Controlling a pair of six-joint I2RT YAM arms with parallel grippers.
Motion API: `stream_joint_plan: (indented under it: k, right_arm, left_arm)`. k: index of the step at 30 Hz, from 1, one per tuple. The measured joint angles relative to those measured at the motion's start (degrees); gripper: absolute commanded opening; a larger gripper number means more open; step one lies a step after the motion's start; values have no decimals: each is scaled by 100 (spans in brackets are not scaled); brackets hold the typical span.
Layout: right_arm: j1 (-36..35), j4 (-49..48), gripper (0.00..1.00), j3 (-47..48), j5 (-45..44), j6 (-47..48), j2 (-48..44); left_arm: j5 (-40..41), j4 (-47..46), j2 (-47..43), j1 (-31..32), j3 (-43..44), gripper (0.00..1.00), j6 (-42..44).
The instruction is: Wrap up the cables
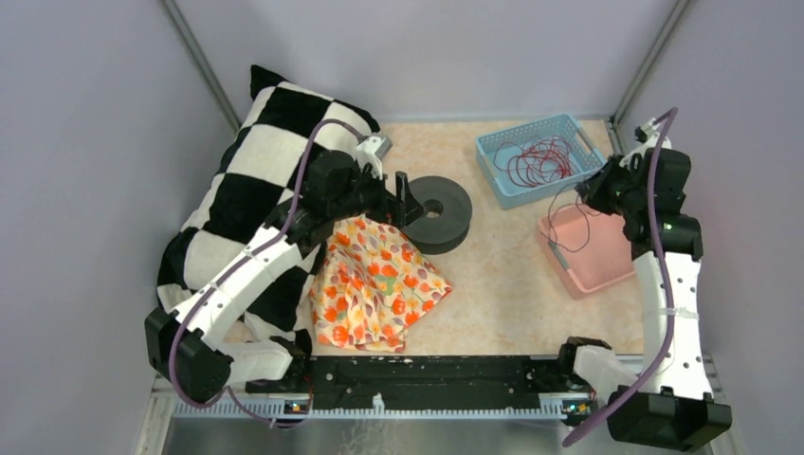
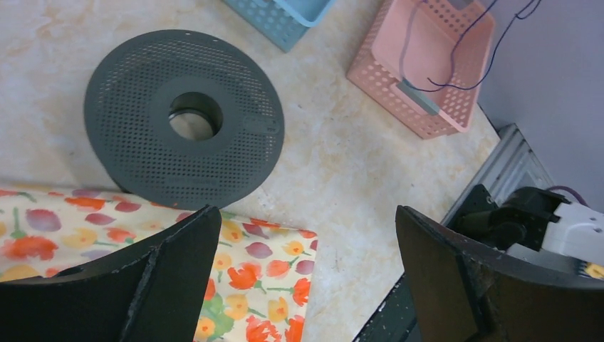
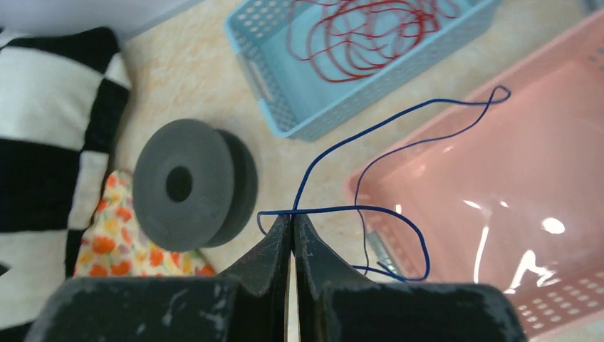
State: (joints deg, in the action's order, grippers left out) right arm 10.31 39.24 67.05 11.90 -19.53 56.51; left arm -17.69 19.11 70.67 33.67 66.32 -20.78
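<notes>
My right gripper [image 3: 293, 217] is shut on a very thin dark blue cable [image 3: 335, 209], pinched at the fingertips. The cable loops out over the pink basket [image 3: 498, 214]. In the top view the right gripper [image 1: 588, 194] hangs above that basket's [image 1: 607, 270] far end with the cable [image 1: 552, 210] dangling. A dark grey spool [image 1: 438, 210] lies flat in the middle of the table. My left gripper [image 2: 306, 235] is open and empty just beside the spool [image 2: 142, 92], over a corner of the floral cloth [image 2: 263, 271].
A blue basket [image 1: 493, 171] at the back holds a tangle of red cable [image 1: 540, 159]. A black-and-white checked pillow [image 1: 256, 180] fills the left side. The floral cloth [image 1: 374, 284] lies in front of the spool. Grey walls enclose the table.
</notes>
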Motion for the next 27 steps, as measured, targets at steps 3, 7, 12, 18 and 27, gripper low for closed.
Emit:
stream_joint_plan:
  k: [3, 7, 12, 18, 27]
  right_arm:
    - [-520, 188, 0, 271, 149, -61, 0]
    - [-1453, -33, 0, 461, 439, -442, -68]
    - [-2671, -350, 0, 466, 415, -874, 76]
    - [-3545, -387, 0, 684, 179, -927, 787]
    - [-3576, -647, 0, 723, 240, -1117, 925]
  left_arm:
    - [-400, 33, 114, 24, 138, 99, 4]
    - [-907, 101, 485, 186, 629, 98, 17]
    - [-1165, -118, 643, 535, 892, 99, -26]
    - [-1104, -254, 750, 743, 973, 98, -52]
    - [-1145, -774, 769, 772, 809, 97, -293]
